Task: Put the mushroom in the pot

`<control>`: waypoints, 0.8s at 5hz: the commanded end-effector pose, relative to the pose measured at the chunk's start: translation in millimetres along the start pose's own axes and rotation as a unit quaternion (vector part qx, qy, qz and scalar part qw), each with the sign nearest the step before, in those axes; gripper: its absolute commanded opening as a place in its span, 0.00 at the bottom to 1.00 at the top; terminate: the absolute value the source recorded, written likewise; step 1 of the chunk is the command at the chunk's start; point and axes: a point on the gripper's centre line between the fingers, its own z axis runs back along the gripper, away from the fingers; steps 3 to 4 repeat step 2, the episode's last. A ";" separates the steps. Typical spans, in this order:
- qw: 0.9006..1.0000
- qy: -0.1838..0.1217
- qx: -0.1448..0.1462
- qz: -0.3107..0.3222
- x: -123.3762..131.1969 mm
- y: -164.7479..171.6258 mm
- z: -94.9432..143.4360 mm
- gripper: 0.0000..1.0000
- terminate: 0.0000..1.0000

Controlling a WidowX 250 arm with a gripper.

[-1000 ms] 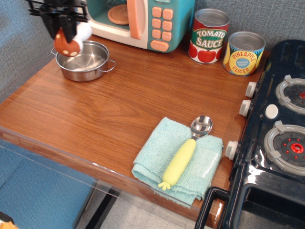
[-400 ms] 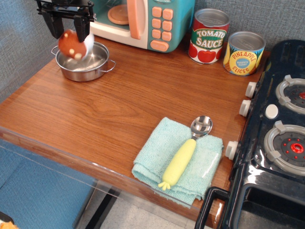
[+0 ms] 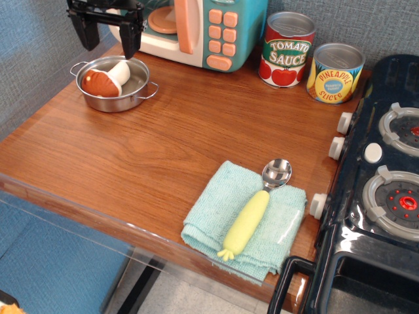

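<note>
The mushroom (image 3: 105, 80), reddish-brown cap and white stem, lies on its side inside the shiny steel pot (image 3: 134, 99) at the table's far left. My black gripper (image 3: 108, 38) hangs just above and behind the pot, its two fingers (image 3: 129, 40) spread wide with nothing between them. It is apart from the mushroom.
A toy microwave (image 3: 196, 29) stands right behind the pot. Tomato sauce (image 3: 286, 49) and pineapple (image 3: 334, 72) cans stand at the back right. A teal cloth (image 3: 249, 219) with a yellow-handled spoon (image 3: 255, 209) lies near the front edge. A toy stove (image 3: 376, 190) fills the right side.
The gripper opened and let go of the mushroom, which dropped into the pot and tipped on its side. The gripper then rose and moved slightly right.
</note>
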 end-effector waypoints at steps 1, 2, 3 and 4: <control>0.999 -0.046 0.018 -0.011 2.9 -4.5 27.2 1.00 0.00; 0.999 -0.046 0.018 -0.011 2.9 -4.5 27.2 1.00 1.00; 0.999 -0.046 0.018 -0.011 2.9 -4.5 27.2 1.00 1.00; 0.999 -0.046 0.018 -0.011 2.9 -4.5 27.2 1.00 1.00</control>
